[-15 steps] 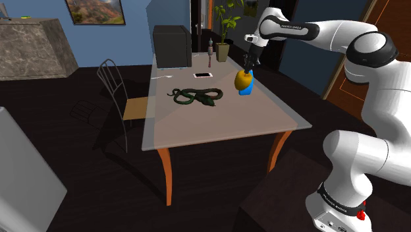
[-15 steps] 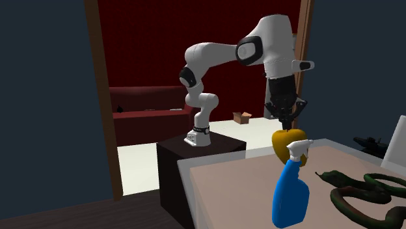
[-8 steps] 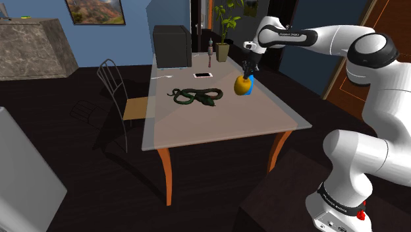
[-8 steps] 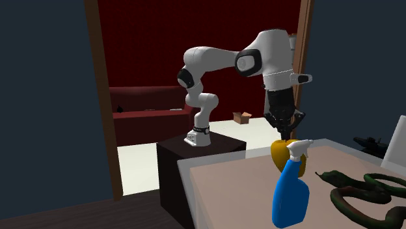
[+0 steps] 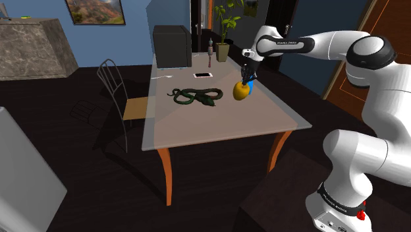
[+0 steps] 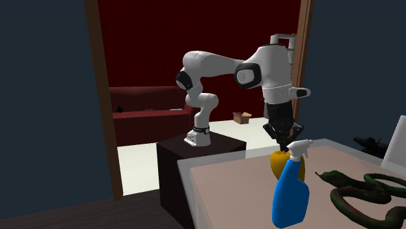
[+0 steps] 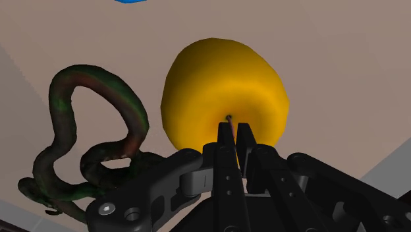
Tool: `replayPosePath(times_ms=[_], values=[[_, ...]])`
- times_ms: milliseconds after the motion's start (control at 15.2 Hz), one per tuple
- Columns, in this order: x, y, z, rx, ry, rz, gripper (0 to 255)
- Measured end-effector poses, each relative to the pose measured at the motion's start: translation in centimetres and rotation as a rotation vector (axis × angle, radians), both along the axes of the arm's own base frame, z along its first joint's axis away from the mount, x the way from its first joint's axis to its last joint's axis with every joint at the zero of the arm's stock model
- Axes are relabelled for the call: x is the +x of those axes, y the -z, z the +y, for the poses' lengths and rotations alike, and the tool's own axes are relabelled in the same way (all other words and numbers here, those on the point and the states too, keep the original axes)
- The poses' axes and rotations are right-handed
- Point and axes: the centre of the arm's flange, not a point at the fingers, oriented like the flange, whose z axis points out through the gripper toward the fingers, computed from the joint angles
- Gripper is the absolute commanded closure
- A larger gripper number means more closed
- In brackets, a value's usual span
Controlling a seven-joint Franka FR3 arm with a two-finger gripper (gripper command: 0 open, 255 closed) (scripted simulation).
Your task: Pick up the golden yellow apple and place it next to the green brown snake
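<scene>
Hand [image 5: 247, 78] lower than a second ago, and the arm reaches further out over the surface [image 5: 217, 125]. The yellow apple [image 5: 242, 91] has come down with it. It sat higher above the tabletop before and is now close to it (contact with the top can't be judged). In the second exterior view the hand [image 6: 284, 144] has dropped behind the head of the blue spray bottle [image 6: 288, 195], and the apple [image 6: 278, 161] is now half hidden by that bottle.

Hand state: the two black fingers are pinched nearly together on the top of the apple [image 7: 224, 89], at the stem, seen from the wrist view with the hand [image 7: 236, 128] right over it. The apple hangs directly under the fingertips, gripped.

The green-brown snake [image 7: 99, 145] lies coiled on the surface just beside the apple, not touching it. In the shoulder view the snake [image 5: 194, 97] is to the apple's left with a small gap between them. The spray bottle stands behind the apple in that view. The snake [image 6: 364, 192] hasn't moved.
</scene>
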Motion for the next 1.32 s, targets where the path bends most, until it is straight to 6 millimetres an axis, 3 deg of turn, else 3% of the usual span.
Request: replayPosePath(times_ms=[198, 528, 594, 990, 1320], values=[[-0.1, 1.3, 0.1, 0.0, 0.0, 0.0, 255], [0.0, 1.4, 0.0, 0.0, 0.0, 0.0, 255], [0.0, 1.4, 0.0, 0.0, 0.0, 0.0, 0], [0.0, 1.4, 0.0, 0.0, 0.0, -0.001, 0], [-0.7, -2.9, -0.3, -0.001, 0.0, -0.001, 0]])
